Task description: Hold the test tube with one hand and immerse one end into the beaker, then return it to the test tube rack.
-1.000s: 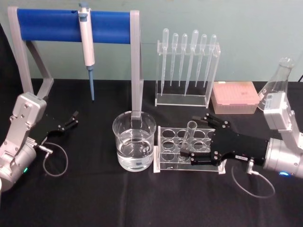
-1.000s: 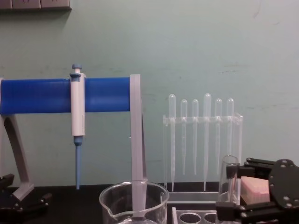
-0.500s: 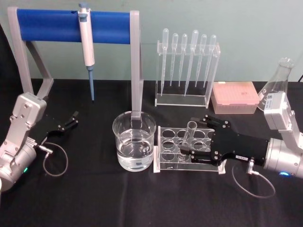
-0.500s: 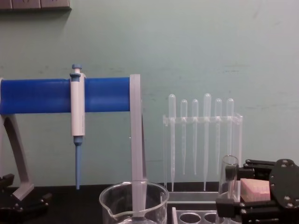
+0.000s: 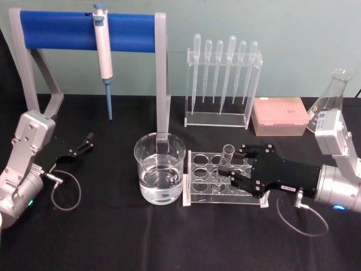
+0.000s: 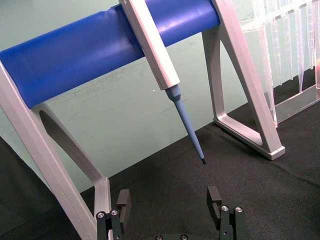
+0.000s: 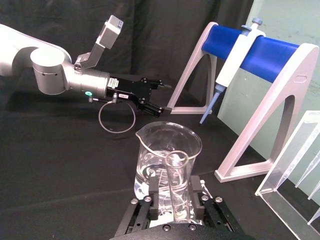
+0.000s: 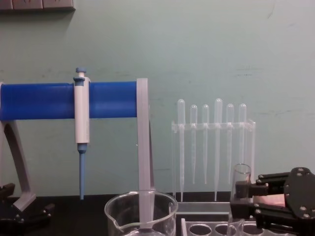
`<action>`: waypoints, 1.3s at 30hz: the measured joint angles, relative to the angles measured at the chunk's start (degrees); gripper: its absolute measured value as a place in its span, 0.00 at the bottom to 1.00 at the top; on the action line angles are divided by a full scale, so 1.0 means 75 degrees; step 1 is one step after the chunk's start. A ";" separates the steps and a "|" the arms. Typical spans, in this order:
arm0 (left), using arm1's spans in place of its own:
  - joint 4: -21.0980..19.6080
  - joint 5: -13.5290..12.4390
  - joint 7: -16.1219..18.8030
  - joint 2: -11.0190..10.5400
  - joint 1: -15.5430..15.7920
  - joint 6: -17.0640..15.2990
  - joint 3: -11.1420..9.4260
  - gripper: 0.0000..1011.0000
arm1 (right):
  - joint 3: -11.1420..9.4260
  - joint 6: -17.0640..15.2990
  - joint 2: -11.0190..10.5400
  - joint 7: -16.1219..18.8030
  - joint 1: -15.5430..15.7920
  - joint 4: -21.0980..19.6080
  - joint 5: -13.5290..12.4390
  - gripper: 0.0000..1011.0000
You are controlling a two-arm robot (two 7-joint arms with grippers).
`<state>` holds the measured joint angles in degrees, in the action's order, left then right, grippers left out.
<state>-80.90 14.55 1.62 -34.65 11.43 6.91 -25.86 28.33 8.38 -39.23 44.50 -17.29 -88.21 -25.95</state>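
The right gripper (image 5: 230, 170) appears to be closing on the upright test tube (image 5: 227, 152) standing in the rack (image 5: 197, 175), with the beaker (image 5: 159, 169) just to its left.

Open black tablecloth (image 5: 169, 237) in front, free to pass. Wide clear glass beaker (image 5: 159, 175) sits just beside the clear acrylic tube rack (image 5: 200, 180), tight gap. Behind, grey-legged blue-bar stand (image 5: 162, 79) and clear pipette rack (image 5: 223, 84) block the back.
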 joint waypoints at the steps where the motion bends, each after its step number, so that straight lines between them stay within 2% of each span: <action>1: 0.0000 0.0000 0.0000 0.0000 0.0000 0.0000 0.0000 0.99 | 0.0000 0.0000 -0.0002 0.0000 0.0001 -0.0002 -0.0001 0.36; 7: 0.0000 0.0000 0.0000 0.0000 0.0000 0.0000 0.0000 0.99 | -0.0004 0.0002 -0.0005 -0.0003 0.0002 -0.0004 -0.0002 0.23; 19: 0.0000 0.0000 0.0000 0.0000 0.0000 0.0000 0.0000 0.99 | -0.0004 0.0000 -0.0005 0.0000 0.0002 -0.0003 -0.0007 0.23; 22: 0.0000 0.0000 0.0000 0.0000 0.0000 0.0000 0.0000 0.99 | -0.0071 -0.0111 -0.0012 -0.0002 0.0005 0.0008 -0.0137 0.23; 34: 0.0000 0.0000 0.0000 0.0000 0.0000 0.0000 0.0000 0.99 | -0.0404 -0.0973 -0.0154 -0.0203 -0.0193 -0.0369 -0.0846 0.23; 39: 0.0000 0.0000 0.0000 0.0000 0.0001 0.0000 0.0000 0.99 | -0.0508 -0.1442 -0.0361 -0.0215 -0.0390 -0.0750 -0.1171 0.23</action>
<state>-80.90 14.55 1.62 -34.65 11.44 6.91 -25.86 24.52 -2.43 -41.93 42.88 -20.22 -93.83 -34.73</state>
